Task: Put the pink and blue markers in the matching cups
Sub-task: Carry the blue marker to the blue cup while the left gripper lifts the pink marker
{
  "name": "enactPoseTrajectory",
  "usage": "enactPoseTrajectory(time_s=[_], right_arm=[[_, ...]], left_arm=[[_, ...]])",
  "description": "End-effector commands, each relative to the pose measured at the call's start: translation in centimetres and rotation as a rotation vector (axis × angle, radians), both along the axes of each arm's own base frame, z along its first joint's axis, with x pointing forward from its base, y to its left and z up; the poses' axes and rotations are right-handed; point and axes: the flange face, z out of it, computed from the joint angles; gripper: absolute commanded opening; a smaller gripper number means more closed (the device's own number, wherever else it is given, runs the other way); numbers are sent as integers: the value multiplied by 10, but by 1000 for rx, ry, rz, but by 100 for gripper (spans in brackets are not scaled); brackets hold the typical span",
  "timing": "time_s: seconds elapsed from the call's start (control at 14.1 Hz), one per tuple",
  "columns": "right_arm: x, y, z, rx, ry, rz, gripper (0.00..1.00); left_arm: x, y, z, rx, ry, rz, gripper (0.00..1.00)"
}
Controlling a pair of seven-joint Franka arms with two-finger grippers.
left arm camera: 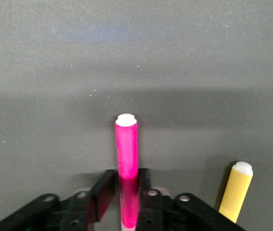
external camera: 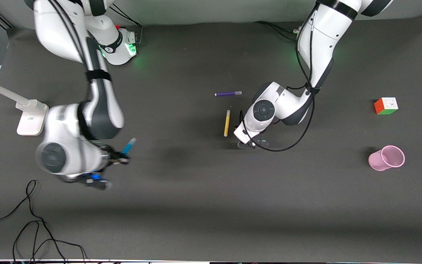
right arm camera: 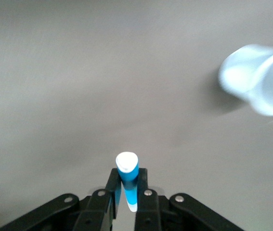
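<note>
The pink marker [left arm camera: 126,144] lies flat on the table between the jaws of my left gripper [left arm camera: 126,174]. One finger touches it and the other stands a sliver off. In the front view this gripper [external camera: 249,143] is low at the table's middle and hides the marker. My right gripper [external camera: 117,157] is shut on the blue marker [external camera: 129,145], held above the table at the right arm's end. The marker also shows in the right wrist view [right arm camera: 127,168]. The pale blue cup [right arm camera: 259,79] shows only there. The pink cup [external camera: 386,158] stands upright at the left arm's end.
A yellow pen [external camera: 227,123] lies right beside the left gripper and also shows in the left wrist view [left arm camera: 236,190]. A purple pen [external camera: 228,94] lies farther from the camera. A colour cube [external camera: 386,106] sits near the pink cup. Cables [external camera: 31,227] trail at the front corner.
</note>
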Motion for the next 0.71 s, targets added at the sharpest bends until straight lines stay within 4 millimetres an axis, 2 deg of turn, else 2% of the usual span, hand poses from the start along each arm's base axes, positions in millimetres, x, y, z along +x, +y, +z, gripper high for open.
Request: enactPoseTrajectory(time_s=[0.0, 0.14, 0.28, 0.43, 0.57, 0.64], right_arm=[[5, -42, 21, -52, -106, -28, 0], [6, -80, 37, -73, -232, -62, 0], [-9, -113, 36, -80, -310, -42, 0], [-36, -166, 34, -54, -397, -44, 0], [-60, -184, 4, -56, -513, -66, 0], [-67, -189, -10, -70, -548, -66, 0]], left_arm=[[-2, 0, -8, 31, -21, -21, 0], [1, 3, -1, 33, -25, -11, 0], [13, 12, 30, 37, -51, 1, 0], [26, 30, 85, 88, -37, 14, 0], [37, 58, 143, 143, -48, 6, 0], [42, 79, 167, 165, -45, -30, 0]])
